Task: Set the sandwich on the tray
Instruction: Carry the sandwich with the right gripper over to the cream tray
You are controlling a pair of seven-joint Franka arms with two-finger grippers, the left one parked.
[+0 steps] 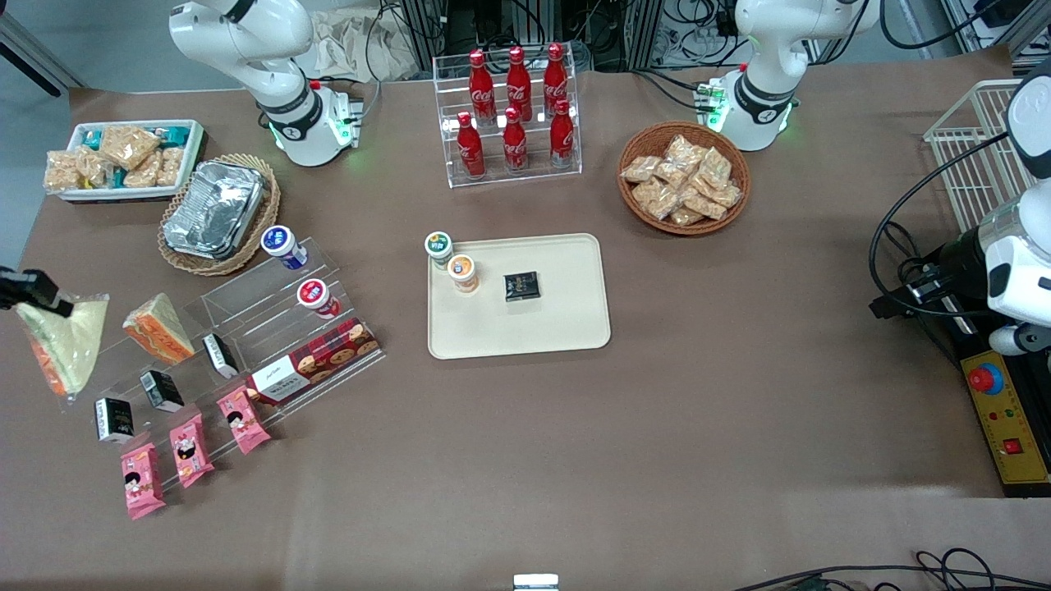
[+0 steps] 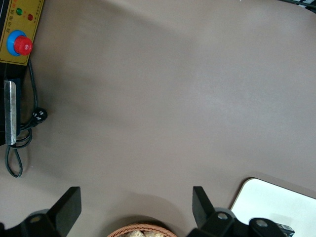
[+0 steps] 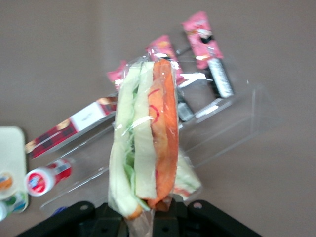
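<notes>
The gripper (image 1: 51, 305) was seen at the working arm's end of the table, clamped on one corner of the sandwich (image 1: 67, 343), which hung lifted above the tabletop beside the clear acrylic display stand (image 1: 246, 328). In the right wrist view the sandwich (image 3: 145, 143) was held edge-on in its clear wrap, with pale bread, green filling and an orange layer showing, its lower end pinched between the black fingers (image 3: 165, 217).

The stand was taken as the landmark. On it were seen a stubbier wedge sandwich (image 1: 159, 329) (just beside the held one), two small cups with red and blue lids (image 1: 318, 297), a red plaid biscuit box (image 1: 316, 361), small black packets (image 1: 161, 390) and, nearest the front camera, three pink snack packets (image 1: 187, 450). Farther from the camera than the stand, a crinkled foil container (image 1: 215, 209) was seen in a wicker basket.

The tray (image 1: 566, 328) lay well apart from the stand, toward the middle of the table, with open brown tabletop between them. Part of the tray was occupied: an orange-lidded cup (image 1: 463, 272) and a black packet (image 1: 521, 286) rested on it, and a green-lidded cup (image 1: 439, 249) stood at its corner. The tray's nearer half was bare.
</notes>
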